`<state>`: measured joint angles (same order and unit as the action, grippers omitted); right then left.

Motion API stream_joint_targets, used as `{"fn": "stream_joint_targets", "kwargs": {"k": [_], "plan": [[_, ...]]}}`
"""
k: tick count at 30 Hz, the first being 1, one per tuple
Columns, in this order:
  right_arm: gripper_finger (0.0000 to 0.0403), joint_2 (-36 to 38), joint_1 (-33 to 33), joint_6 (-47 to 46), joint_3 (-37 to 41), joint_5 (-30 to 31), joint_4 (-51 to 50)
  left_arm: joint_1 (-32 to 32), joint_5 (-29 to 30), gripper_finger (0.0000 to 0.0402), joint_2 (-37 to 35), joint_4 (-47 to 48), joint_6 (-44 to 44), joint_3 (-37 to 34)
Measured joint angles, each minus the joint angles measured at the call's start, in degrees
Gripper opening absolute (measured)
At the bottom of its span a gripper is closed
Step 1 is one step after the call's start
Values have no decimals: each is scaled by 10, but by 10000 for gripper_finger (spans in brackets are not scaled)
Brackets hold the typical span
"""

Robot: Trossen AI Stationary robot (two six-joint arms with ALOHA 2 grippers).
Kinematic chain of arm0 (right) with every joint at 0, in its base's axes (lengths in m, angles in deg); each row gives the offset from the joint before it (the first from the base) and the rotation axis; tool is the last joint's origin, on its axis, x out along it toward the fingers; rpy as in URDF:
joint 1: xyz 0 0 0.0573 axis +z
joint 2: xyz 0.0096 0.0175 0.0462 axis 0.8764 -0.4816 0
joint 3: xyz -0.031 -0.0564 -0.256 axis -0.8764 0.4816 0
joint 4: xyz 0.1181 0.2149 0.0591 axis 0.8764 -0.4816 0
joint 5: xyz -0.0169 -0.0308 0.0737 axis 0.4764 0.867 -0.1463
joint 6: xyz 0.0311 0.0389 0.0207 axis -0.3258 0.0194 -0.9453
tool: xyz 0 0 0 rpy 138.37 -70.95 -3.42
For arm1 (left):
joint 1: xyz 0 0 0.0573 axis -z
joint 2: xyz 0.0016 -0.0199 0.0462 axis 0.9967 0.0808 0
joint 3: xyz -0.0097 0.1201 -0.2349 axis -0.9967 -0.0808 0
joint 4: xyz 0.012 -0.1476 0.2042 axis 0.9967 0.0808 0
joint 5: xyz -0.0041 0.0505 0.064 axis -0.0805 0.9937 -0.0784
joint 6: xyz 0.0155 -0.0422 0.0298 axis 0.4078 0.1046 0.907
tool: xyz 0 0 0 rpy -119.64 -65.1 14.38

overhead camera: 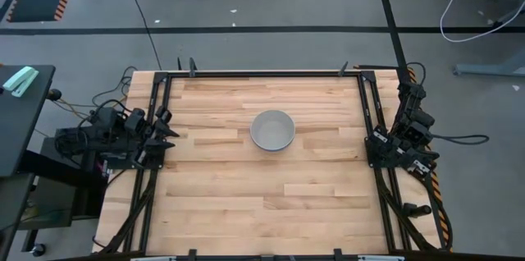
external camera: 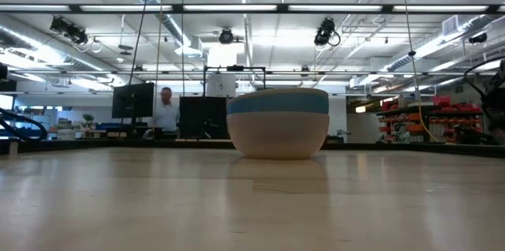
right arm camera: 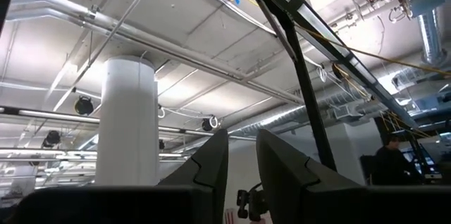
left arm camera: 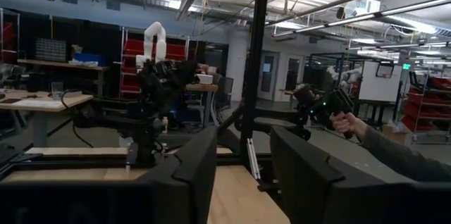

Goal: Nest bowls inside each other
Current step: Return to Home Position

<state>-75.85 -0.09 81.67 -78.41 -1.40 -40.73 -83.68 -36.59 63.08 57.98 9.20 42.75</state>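
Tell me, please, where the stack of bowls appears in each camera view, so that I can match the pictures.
High view: the stack of bowls sits near the table's middle, grey from above.
Low view: the stack stands just right of centre, pink below, blue band, grey rim.
Left wrist view: not in it.
Right wrist view: not in it.
Shared landmark: the wooden table top, seen in all but the right wrist view.

We hold both arms folded and raised, well apart. Our left gripper sits at the left edge of the bench, pointing level, fingers parted. Our right gripper sits at the right edge, tilted upward, fingers narrowly apart.
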Motion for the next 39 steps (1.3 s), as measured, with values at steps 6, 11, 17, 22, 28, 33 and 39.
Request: {"fn": "stream_joint_targets", "kwargs": {"k": [6,11,17,22,28,33,39], "plan": [[83,0,0,22,0,0,1,0,0,136,0,0,-1,0],[83,0,-13,15,1,7,-5,0,0,143,0,8,0,0],[83,0,-69,-43,19,-2,-8,1,-1,146,0,10,-1,0],[83,-1,-132,-87,19,-67,-12,1,-13,137,0,18,-2,0],[83,-1,-210,-117,19,-190,-27,1,-13,140,1,28,-2,0],[83,-1,-281,-157,19,-224,-50,1,-13,147,1,38,-2,0],[83,-1,-372,-187,19,-297,-51,2,-39,143,1,39,-2,0]]}}
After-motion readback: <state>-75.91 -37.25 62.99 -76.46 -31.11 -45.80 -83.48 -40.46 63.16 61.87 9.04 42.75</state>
